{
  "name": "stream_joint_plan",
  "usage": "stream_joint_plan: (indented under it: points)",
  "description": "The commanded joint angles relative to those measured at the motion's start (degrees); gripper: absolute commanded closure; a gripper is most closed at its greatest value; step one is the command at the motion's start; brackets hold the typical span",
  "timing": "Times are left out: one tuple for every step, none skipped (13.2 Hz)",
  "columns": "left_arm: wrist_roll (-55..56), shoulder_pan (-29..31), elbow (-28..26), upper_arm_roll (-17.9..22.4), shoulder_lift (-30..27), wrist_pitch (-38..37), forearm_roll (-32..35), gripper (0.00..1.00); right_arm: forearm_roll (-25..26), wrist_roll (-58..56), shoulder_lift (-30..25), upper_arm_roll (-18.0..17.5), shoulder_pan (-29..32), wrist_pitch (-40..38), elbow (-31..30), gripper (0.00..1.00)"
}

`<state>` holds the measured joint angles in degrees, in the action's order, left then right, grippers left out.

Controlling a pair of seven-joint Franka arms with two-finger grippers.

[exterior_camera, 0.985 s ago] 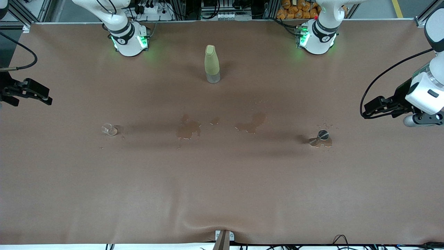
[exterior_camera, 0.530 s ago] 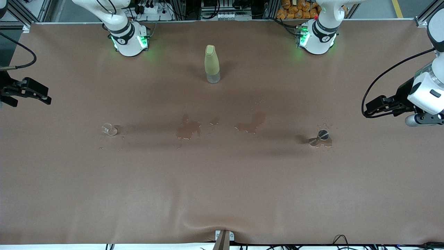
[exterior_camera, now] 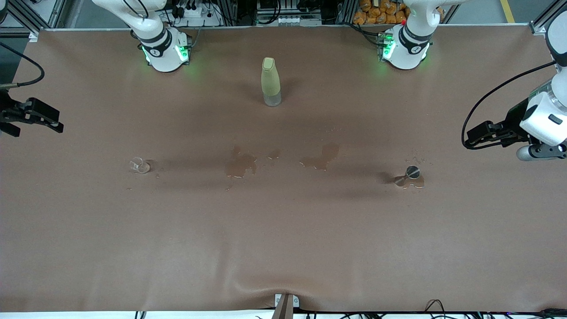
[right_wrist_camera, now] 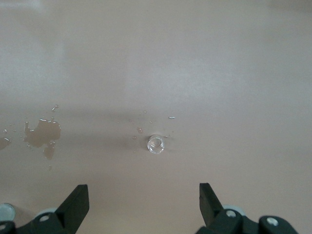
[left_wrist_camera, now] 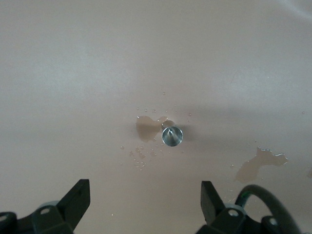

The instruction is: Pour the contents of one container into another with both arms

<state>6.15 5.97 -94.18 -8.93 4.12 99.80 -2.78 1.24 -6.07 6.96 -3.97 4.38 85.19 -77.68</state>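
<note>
**Both cups stand alone on a wet brown table, grippers spread wide above them**

Front view: a brown mat (exterior_camera: 283,248) covers the whole table, rucked into a soft fold at its near edge. Dark spill patches (exterior_camera: 240,165) stain its middle, with stray droplets around them. The tiny glass cup (exterior_camera: 139,165) stands toward the right arm's end, the grey metal cup (exterior_camera: 412,173) toward the left arm's end in a small puddle (exterior_camera: 418,182) of its own; the two are well apart. A tall yellow-green bottle (exterior_camera: 270,81) stands upright between the two arm bases, farther from the camera than the spills. The right gripper (exterior_camera: 55,125) hangs at the mat's edge, at about ten o'clock from the glass cup. The left gripper (exterior_camera: 468,141) hangs at about two o'clock from the metal cup. Aluminium framing, cables and orange packets line the room's back edge.

Left wrist view: the left gripper's black fingers (left_wrist_camera: 75,200) stand far apart with nothing between them. The metal cup is seen from above, upright, with a puddle touching its base and drops scattered close by. Another spill (left_wrist_camera: 257,164) lies off to one side.

Right wrist view: the right gripper's fingers (right_wrist_camera: 74,204) are likewise spread wide and empty. The glass cup is upright on the mat, ringed by a few drops, with a brown spill (right_wrist_camera: 43,135) well apart from it.
</note>
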Motion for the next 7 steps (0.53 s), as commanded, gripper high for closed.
stream_joint_plan:
  points:
    - [-0.1,0.1,1.4,-0.1,0.4,-1.3,-0.3,0.00,0.3,-0.7,0.1,-0.3,0.6,-0.6,1.0,0.00]
    - [0.3,-0.1,1.3,-0.1,0.4,-1.3,-0.3,0.00,0.3,-0.7,0.0,-0.4,0.5,-0.6,1.0,0.00]
    - [0.4,-0.1,1.4,-0.1,0.4,-1.3,-0.3,0.00,0.3,-0.7,0.0,-0.3,0.5,-0.6,1.0,0.00]
    - [0.6,-0.2,1.5,-0.1,0.4,-1.3,-0.4,0.00,0.3,-0.7,0.0,-0.4,0.5,-0.5,1.0,0.00]
    - [0.5,-0.1,1.5,-0.1,0.4,-1.3,-0.4,0.00,0.3,-0.7,-0.3,-0.4,0.3,-0.5,1.0,0.00]
    - [0.4,-0.1,1.5,-0.1,0.4,-1.3,-0.4,0.00,0.3,-0.3,-0.5,-0.4,-0.1,-0.5,1.0,0.00]
    - [0.4,-0.2,1.5,-0.1,0.4,-1.3,-0.3,0.00,0.5,-0.3,-0.5,-0.3,-0.7,-0.4,1.0,0.00]
